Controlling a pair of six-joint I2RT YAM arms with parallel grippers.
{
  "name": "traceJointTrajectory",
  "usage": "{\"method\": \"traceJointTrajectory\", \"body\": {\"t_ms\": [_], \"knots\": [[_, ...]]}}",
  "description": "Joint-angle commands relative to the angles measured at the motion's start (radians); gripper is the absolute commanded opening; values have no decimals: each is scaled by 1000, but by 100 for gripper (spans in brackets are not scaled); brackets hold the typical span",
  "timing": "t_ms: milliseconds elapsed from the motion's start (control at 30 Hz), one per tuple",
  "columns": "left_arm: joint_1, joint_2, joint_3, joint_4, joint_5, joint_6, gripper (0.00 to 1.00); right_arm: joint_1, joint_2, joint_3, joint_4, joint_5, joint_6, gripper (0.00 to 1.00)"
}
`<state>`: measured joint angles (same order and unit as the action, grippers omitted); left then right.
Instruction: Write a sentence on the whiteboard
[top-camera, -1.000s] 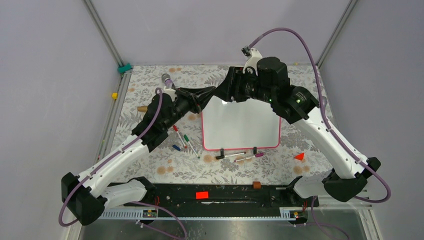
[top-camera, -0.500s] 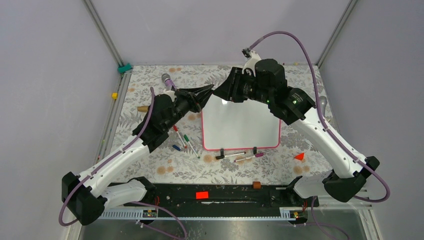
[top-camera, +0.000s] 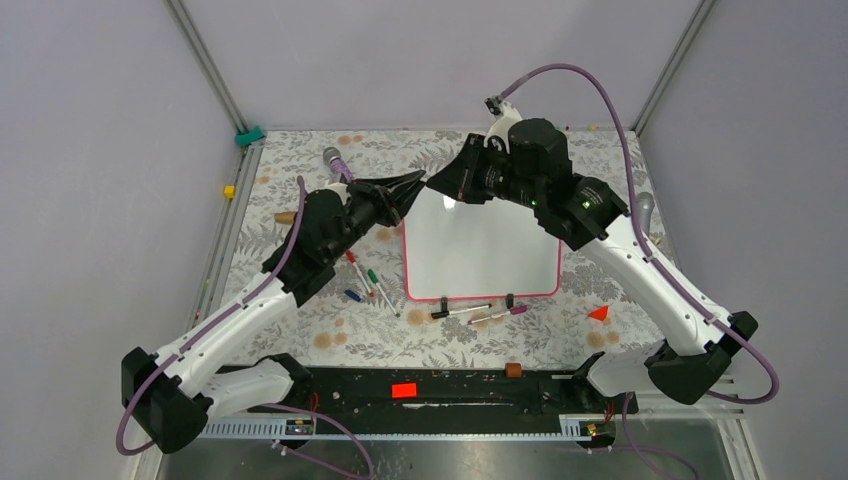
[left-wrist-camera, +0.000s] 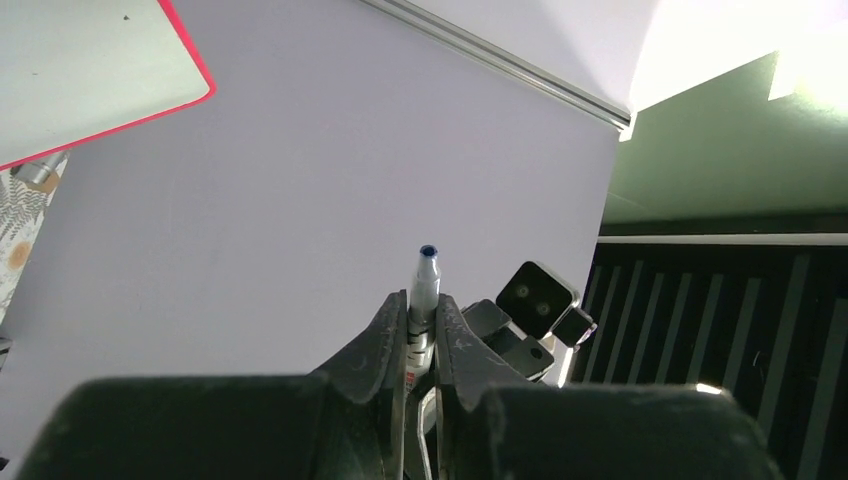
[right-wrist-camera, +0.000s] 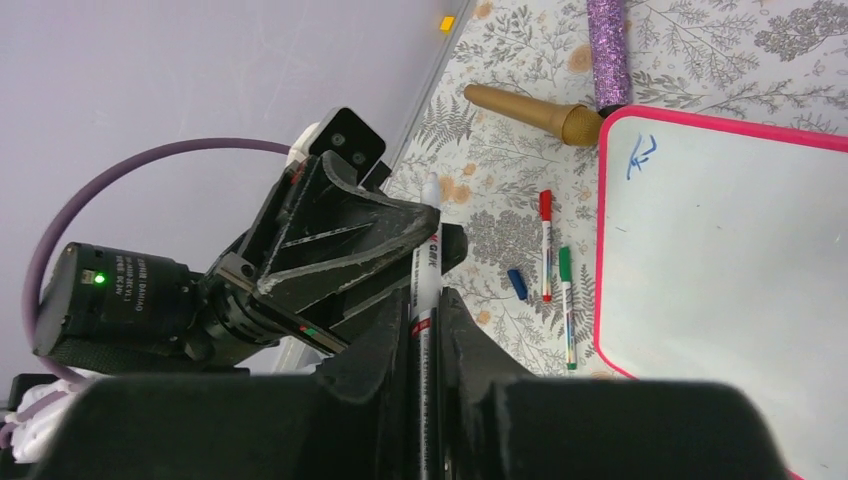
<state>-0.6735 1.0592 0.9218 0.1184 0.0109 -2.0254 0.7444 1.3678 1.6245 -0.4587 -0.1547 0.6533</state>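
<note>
The whiteboard lies flat at the centre of the top view, on the floral tablecloth. Its pink-red rim runs all round it, and its two black clip feet sit on the lower edge. In the right wrist view it fills the right side of the frame, and a small blue scribble sits near its upper left corner.

Above the board's upper left corner in the top view, the two grippers meet tip to tip. The left gripper is clenched on a white marker. In the left wrist view the marker's blue tip pokes out past the fingers at the centre of the frame. The right gripper has its fingers pressed against both sides of the same marker, grasping its barrel. In the right wrist view the white barrel runs from those fingers into the left gripper's black wedge.

Left of the board in the top view lie a red marker and a green marker, side by side. A small blue cap lies just beside them. Two more pens lie just below the board's lower edge, by the clip feet, one with a purple cap. A purple glitter cylinder and a golden-brown cone lie near the board's upper left corner. A small red wedge sits at the lower right of the cloth.
</note>
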Motion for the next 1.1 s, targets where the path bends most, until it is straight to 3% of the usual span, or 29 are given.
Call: {"method": "traceJointTrajectory", "body": {"t_ms": [0, 67, 167, 233, 300, 367, 467, 533, 667, 767, 833, 967, 1067], "knots": [[-2, -24, -11, 28, 12, -42, 0, 9, 6, 35, 15, -16, 11, 0], [-2, -23, -13, 30, 15, -42, 0, 12, 17, 52, -4, -11, 11, 0], [39, -18, 4, 19, 69, 51, 45, 10, 31, 100, -85, 46, 4, 0], [118, -21, 59, -97, 148, 194, 71, 4, 45, 135, -166, 75, -4, 0], [221, -32, 107, -211, 234, 362, 85, -7, 46, 139, -220, 90, -5, 0], [314, -55, 128, -292, 291, 528, 93, -22, 52, 135, -287, 95, -2, 0], [373, -111, 113, -362, 280, 740, 95, -41, 62, 114, -348, 95, 16, 0], [393, -113, 87, -324, 362, 846, 95, -58, 78, 111, -368, 57, 34, 0], [399, -2, 164, -468, 545, 1183, 93, -60, 130, 161, -427, 17, 22, 0], [393, 36, 168, -570, 580, 1428, 90, -59, 172, 214, -487, 16, -20, 0], [387, -3, 121, -522, 592, 1519, 90, -59, 196, 243, -511, -3, -50, 0], [330, -86, 36, -319, 653, 1556, 84, -59, 251, 321, -547, -107, -68, 0], [249, -98, 35, -304, 636, 1650, 82, -60, 278, 384, -585, -123, -70, 0]]}}
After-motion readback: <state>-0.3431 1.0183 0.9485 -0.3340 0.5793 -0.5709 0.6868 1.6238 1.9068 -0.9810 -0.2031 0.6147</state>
